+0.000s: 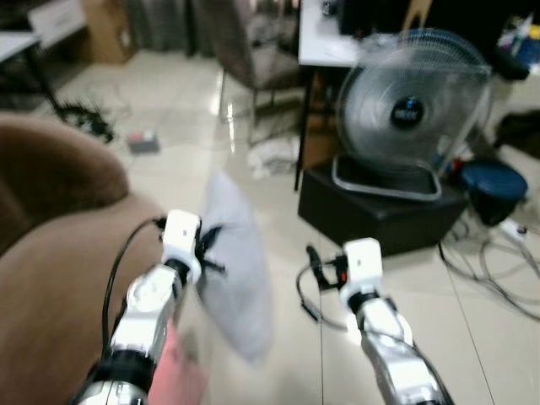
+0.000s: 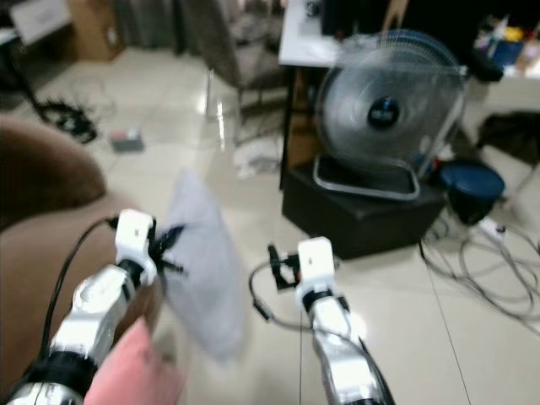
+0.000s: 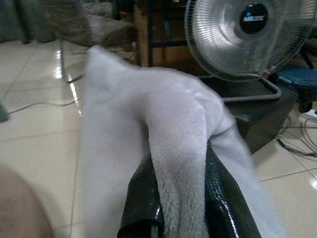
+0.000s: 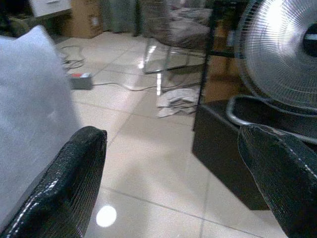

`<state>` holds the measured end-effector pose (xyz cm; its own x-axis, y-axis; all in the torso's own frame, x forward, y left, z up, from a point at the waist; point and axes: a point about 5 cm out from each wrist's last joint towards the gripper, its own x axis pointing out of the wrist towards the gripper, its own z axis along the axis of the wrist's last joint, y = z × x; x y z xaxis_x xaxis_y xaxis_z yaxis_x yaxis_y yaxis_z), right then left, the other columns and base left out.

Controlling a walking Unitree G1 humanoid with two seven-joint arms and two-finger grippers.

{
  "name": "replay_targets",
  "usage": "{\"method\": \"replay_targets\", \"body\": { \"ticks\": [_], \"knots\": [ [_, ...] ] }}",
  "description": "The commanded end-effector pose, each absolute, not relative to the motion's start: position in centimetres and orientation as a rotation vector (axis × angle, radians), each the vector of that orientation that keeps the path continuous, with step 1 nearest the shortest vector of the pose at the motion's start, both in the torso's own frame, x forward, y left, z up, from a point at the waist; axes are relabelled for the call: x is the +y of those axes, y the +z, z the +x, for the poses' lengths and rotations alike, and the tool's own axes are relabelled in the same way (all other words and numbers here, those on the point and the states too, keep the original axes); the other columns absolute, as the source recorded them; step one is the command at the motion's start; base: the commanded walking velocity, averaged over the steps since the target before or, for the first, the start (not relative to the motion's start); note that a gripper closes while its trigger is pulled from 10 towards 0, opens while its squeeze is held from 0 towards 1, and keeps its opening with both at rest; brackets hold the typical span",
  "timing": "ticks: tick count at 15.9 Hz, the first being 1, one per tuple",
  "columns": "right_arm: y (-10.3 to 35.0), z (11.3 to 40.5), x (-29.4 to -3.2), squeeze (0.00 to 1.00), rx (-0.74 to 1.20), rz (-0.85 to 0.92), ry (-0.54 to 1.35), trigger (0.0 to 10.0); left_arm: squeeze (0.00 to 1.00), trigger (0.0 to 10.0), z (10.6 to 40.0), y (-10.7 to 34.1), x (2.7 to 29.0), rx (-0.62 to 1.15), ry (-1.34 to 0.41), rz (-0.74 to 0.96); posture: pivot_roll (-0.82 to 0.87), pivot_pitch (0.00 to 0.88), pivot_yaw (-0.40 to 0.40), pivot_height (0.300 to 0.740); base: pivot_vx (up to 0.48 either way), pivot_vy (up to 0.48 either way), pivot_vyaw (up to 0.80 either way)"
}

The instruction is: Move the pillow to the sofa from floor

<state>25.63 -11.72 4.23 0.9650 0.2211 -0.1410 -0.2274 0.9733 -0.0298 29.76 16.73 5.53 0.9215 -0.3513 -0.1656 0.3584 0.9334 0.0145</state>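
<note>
A pink, blurred shape (image 1: 179, 371) sits closest to the head camera, beside the left arm; what it is cannot be told. Just past it the left gripper (image 3: 181, 198) has its fingers (image 3: 141, 198) pinched on a fold of the pillow (image 1: 236, 270), so the grey pillow hangs from that one edge, off the floor (image 1: 278, 219) and just beside the sofa (image 1: 51, 253). Holding it by a fold lets a soft, bulky thing be carried in one narrow grip, and the height should let it clear the sofa's brown arm.

The right gripper (image 4: 178, 173) is held out on the far side of the pillow from the sofa, fingers (image 4: 69, 183) wide apart and holding nothing. It looks placed to support or steady the hanging side if needed.

Well beyond the pillow, away from the sofa, a fan (image 1: 413, 110) stands on a black box (image 1: 371, 211), with cables (image 1: 498, 270) on the floor by it; they are out of the likely path.

By my reading the lift is done, and the carry over the sofa seat and the release remain.
</note>
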Motion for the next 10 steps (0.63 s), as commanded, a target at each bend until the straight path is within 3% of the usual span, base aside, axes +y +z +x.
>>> {"method": "replay_targets", "body": {
  "ticks": [1, 10],
  "knots": [
    [4.14, 25.64, -12.38, 0.00, 0.144, -0.046, 0.210, 10.0, 0.00, 0.0, 30.43, 6.80, 15.52, 0.093, -0.413, 0.076, 0.02, 0.001, 0.023, 0.740, 0.480, 0.000, 0.00],
    [3.97, 25.62, -11.96, 0.00, 0.148, -0.039, 0.215, 10.0, 0.00, 0.0, 30.33, 6.79, 15.38, 0.100, -0.425, 0.070, 0.02, 0.006, 0.033, 0.740, 0.480, 0.000, 0.00]
  ]
}}
